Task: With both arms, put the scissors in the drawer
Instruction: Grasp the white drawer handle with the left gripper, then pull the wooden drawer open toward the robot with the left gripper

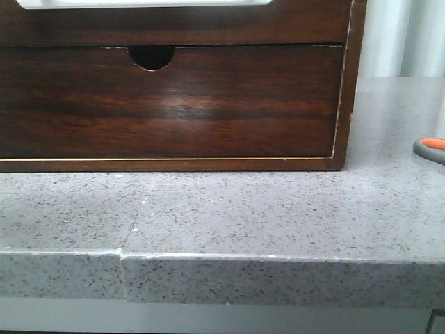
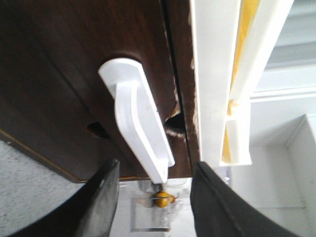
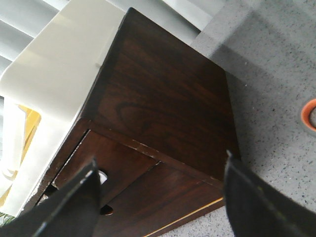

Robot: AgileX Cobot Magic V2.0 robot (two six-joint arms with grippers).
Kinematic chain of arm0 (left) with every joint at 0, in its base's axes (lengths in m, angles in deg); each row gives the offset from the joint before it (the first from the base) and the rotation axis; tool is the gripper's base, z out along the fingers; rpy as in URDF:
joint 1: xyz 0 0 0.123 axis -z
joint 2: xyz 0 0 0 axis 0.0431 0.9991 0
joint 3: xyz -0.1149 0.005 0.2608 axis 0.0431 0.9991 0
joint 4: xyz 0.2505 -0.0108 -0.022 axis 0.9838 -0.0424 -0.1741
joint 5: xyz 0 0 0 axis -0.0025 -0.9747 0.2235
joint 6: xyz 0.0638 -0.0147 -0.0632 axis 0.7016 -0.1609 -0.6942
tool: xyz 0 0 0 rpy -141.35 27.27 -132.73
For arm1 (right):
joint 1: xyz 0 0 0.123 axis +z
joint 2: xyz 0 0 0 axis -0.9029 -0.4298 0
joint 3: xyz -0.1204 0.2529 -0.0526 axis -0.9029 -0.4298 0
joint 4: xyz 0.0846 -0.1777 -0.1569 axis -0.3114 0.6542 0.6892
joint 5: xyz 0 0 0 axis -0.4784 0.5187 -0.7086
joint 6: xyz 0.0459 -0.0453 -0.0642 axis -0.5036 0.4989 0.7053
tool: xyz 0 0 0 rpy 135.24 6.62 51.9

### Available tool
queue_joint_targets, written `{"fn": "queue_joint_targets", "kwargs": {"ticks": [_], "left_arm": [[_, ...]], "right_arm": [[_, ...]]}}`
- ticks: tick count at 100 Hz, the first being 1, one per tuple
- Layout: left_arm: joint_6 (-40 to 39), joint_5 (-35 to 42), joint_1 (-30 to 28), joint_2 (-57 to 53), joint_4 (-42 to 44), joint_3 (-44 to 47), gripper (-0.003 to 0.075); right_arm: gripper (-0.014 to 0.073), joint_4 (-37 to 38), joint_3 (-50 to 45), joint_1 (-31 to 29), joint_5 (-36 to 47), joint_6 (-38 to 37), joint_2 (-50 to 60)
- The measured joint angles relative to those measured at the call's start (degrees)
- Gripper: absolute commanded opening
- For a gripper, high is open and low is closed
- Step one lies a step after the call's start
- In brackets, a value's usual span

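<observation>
The scissors (image 1: 431, 149) lie on the grey counter at the far right; only a grey handle loop with an orange lining shows, also in the right wrist view (image 3: 309, 114). The drawer (image 1: 174, 28) is the upper dark brown front of the wooden cabinet, with a white rounded bar (image 1: 139, 3) across its middle. It looks closed. My left gripper (image 2: 158, 197) is open, close in front of that drawer (image 2: 148, 44), its fingers on either side of the near end of the white bar (image 2: 138, 123), apart from it. My right gripper (image 3: 163, 207) is open and empty above the cabinet's right front corner.
Below it is the taller drawer front (image 1: 174, 104) with a half-round finger notch (image 1: 151, 57). The cabinet (image 3: 163, 103) stands on the speckled grey counter (image 1: 243, 209), whose front edge is near the camera. A white and yellow tray (image 2: 237, 98) sits on the cabinet's top.
</observation>
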Motion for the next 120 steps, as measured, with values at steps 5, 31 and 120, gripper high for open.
{"fn": "queue_joint_targets", "kwargs": {"ticks": [5, 31, 120], "left_arm": [[1.5, -0.8, 0.0, 2.1, -2.3, -0.1, 0.0294], [4.4, -7.0, 0.0, 11.9, -4.4, -4.1, 0.0296], [5.0, -8.9, 0.0, 21.1, -7.5, -7.2, -0.002]], "right_arm": [[0.0489, 0.0, 0.0, 0.0, 0.0, 0.0, 0.0], [0.0489, -0.1, 0.0, 0.0, 0.0, 0.0, 0.0], [0.0487, -0.1, -0.8, 0.0, 0.0, -0.1, 0.0]]}}
